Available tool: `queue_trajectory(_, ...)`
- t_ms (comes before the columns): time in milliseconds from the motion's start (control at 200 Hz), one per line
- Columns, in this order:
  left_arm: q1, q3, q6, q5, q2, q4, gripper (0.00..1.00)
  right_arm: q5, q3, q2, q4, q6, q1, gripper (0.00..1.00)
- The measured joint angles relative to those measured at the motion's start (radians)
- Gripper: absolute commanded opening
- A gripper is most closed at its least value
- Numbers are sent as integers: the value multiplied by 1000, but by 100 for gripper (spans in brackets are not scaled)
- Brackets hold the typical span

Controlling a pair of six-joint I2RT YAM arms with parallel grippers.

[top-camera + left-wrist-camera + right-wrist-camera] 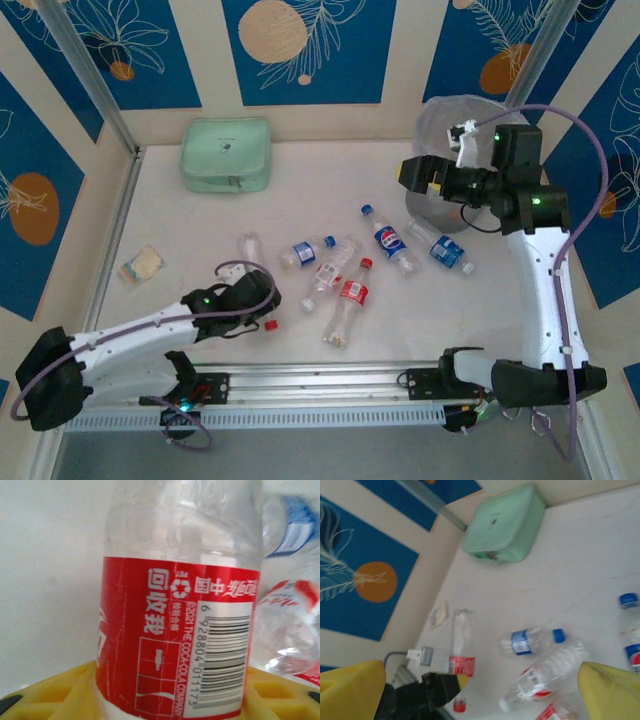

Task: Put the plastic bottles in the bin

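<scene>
The left gripper point(258, 295) pinched a small clear plastic bottle with a red label point(175, 630) across its middle, a yellow pad pressed to each side, with the pick-up step apparently in hand. The bottle appeared to hang just above the white table point(180, 230) at the near left, red cap toward the arms, well apart from the large round translucent grey-white bin point(437, 125) at the far right. The next move likely called for a further lift and a short carry rightward to hand the bottle to the right gripper. The right gripper point(418, 174) hung just beside the bin, fingers spread and empty.
</scene>
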Motion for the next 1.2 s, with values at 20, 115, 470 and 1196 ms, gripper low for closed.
queue_trajectory(20,6,19,29,-5,-3,-2,26,-13,-8,1,7,6,4,94)
queue_trajectory(115,34,97,155,-3,8,20,18,-26,-33,3,39,21,35,91)
queue_trajectory(470,100,160,603,267,130,326,4,-26,-171,63,181,112,189,93)
queue_trajectory(1196,129,158,747,604,253,546,4,-130,-111,297,279,142,224,96)
